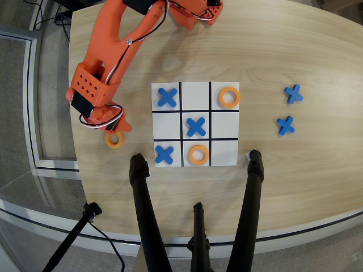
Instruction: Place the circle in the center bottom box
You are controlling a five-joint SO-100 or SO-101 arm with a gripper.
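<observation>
Hovering gripper (115, 129) at frame left, grip state unclear | circle (114, 139): small flat orange ring with open centre, on table (295, 170) beneath the fingertips, left of board (224, 152) | center top box (195, 94) was bare white, upper row.

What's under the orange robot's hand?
An orange ring lies on the table right below the hand. The hand covers the ring's top edge, so I can't tell if it's gripped.
</observation>
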